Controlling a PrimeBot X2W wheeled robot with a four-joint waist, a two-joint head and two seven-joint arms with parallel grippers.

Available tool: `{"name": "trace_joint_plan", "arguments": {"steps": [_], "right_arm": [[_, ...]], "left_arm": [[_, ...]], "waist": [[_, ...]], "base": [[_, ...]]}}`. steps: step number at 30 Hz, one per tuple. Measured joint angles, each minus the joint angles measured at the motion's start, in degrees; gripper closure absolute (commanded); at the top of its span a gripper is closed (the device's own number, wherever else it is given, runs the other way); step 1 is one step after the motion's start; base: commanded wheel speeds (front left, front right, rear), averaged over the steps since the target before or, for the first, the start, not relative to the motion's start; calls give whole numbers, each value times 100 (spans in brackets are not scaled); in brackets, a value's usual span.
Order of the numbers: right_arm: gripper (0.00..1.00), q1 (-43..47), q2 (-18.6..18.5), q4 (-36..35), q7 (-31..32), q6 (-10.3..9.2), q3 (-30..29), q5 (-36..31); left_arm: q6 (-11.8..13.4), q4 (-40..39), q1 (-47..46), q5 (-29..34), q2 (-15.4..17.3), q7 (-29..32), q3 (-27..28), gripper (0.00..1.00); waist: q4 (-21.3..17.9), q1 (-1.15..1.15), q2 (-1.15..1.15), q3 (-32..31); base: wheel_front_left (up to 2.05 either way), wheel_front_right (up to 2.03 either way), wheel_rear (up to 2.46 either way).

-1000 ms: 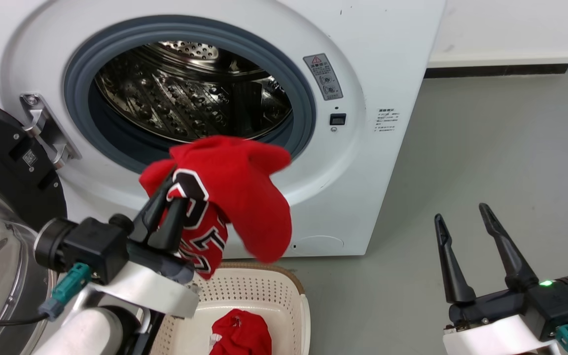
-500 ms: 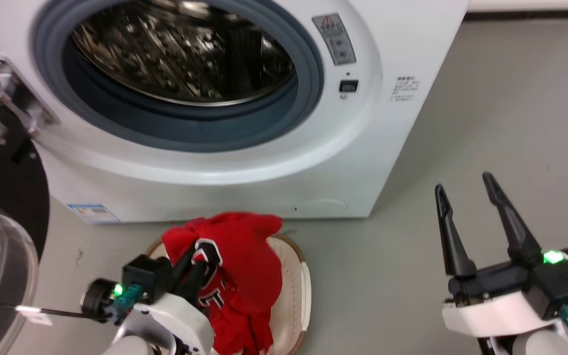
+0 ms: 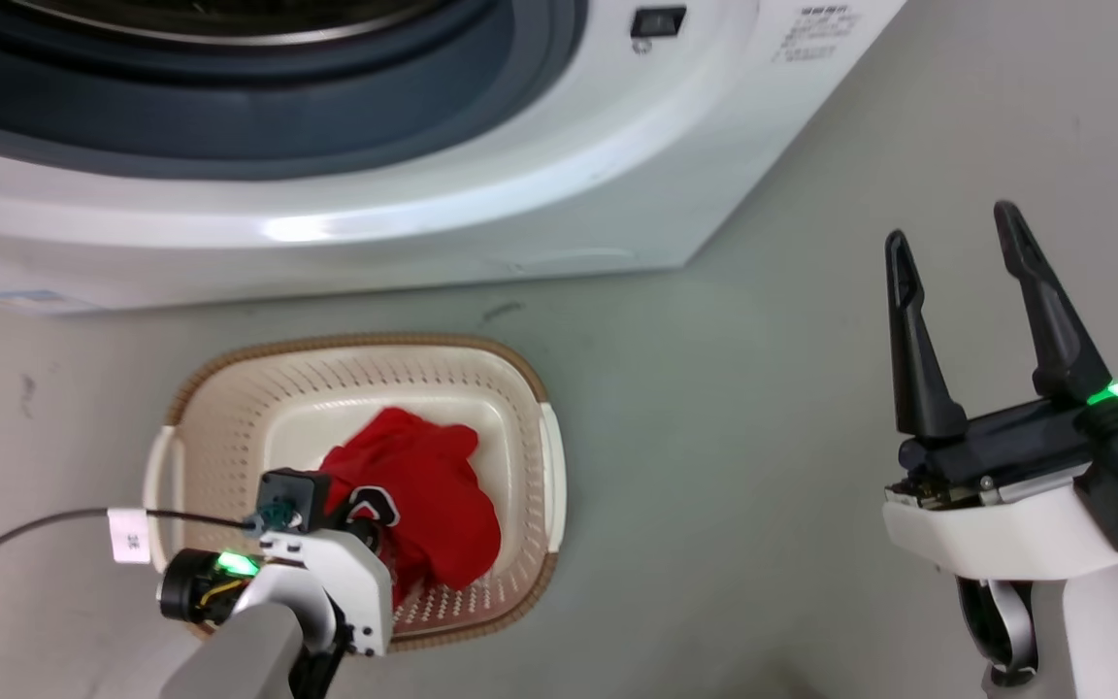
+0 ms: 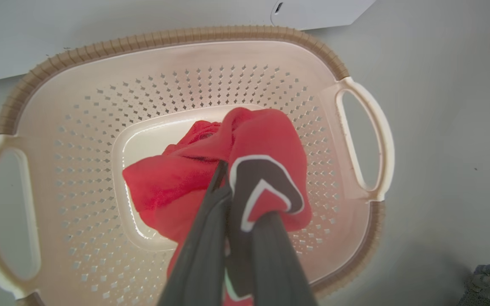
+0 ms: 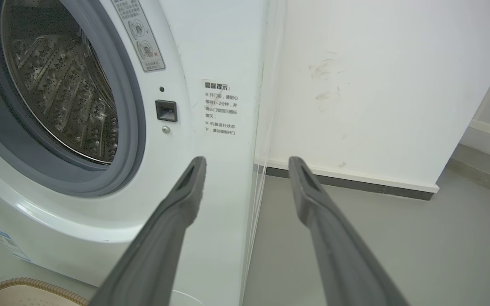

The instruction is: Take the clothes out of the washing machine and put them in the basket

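Clothes (image 4: 262, 136) dangle clamped in my left gripper (image 4: 234, 191), low over the basket (image 4: 164, 36) so they drop inside cleanly; my right gripper (image 3: 951, 223) sits spread, empty.

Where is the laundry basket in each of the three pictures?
Head view: the basket sits lower left, below the washing machine.
Left wrist view: the basket spans the middle, the clothes inside.
Right wrist view: the basket's brown rim peeks in bottom left.
Shared landmark: the white washing machine, beyond the basket in all three.
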Motion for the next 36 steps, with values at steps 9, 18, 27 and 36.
{"name": "trace_joint_plan", "arguments": {"steps": [9, 18, 27, 36], "right_arm": [[0, -327, 0, -46, -1, 0, -23, 104], [0, -441, 1, 1, -1, 0, -71, 142], [0, -189, 3, 143, 0, 0, -78, 79], [0, 397, 3, 300, -1, 0, -88, -22]], "left_arm": [[-257, 1717, -948, 96, -374, 285, -180, 100], [-320, 2180, -1197, 91, -554, 488, -270, 0], [-401, 2237, -879, -10, -797, 1, -230, 0], [33, 697, 26, 307, -624, -102, 479, 0]], "waist": [[-269, 0, 0, 799], [-366, 0, 0, 1012], [-195, -1, 0, 398], [116, -2, 0, -670]], "base": [[0, 0, 0], [0, 0, 0], [0, 0, 0], [0, 0, 0]]}}
